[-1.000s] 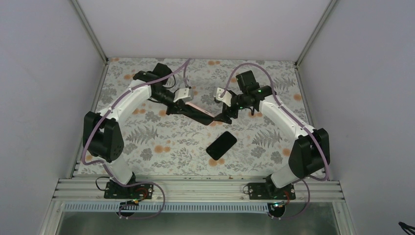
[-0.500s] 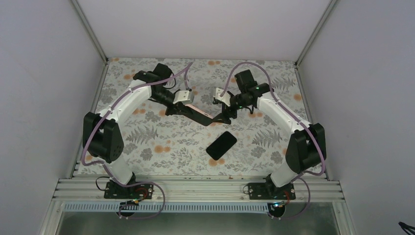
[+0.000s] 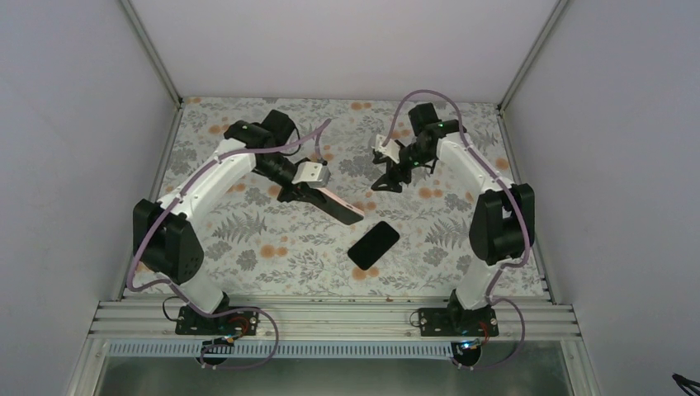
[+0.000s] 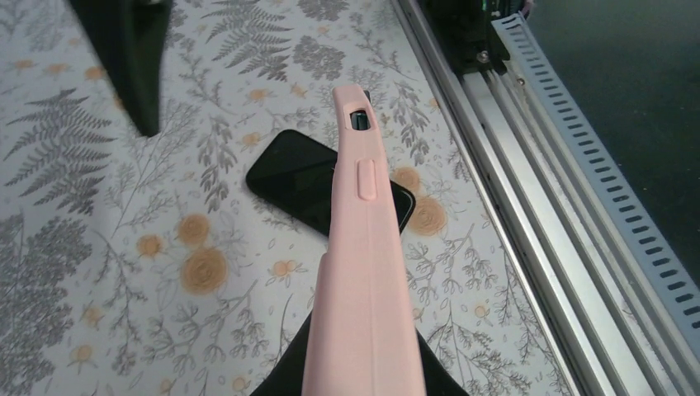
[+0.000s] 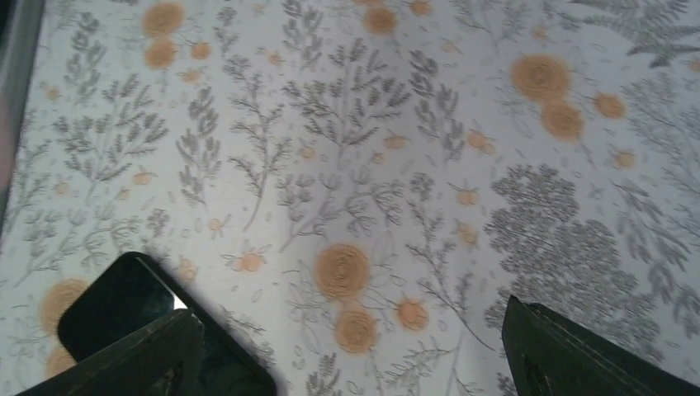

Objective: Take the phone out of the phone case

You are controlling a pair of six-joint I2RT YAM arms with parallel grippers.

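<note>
Pink silicone case (image 3: 340,209): one, pinched at one end by the left gripper (image 3: 307,195) and held above the table (image 3: 248,247), its free end slanting toward the near right. In the left wrist view its narrow side edge faced the camera, showing a raised button and a small slot near the far end. Only black parts of the gripper showed, on either side of the case at the bottom of that view.

Phones (image 3: 373,244): two, black, screens dark. One was still in the pink case; the other lay flat and diagonal on the floral table, out of the case, near the case's free end and not touching it.

Right gripper (image 3: 388,177): fingers (image 5: 569,355) spread wide with nothing between them, hovering over the table beyond the loose phone, apart from the case. In the right wrist view one rounded end of the loose phone showed beside the left-hand finger.

Aluminium rail (image 3: 330,318): ran along the near edge, with both arm bases bolted to it.
</note>
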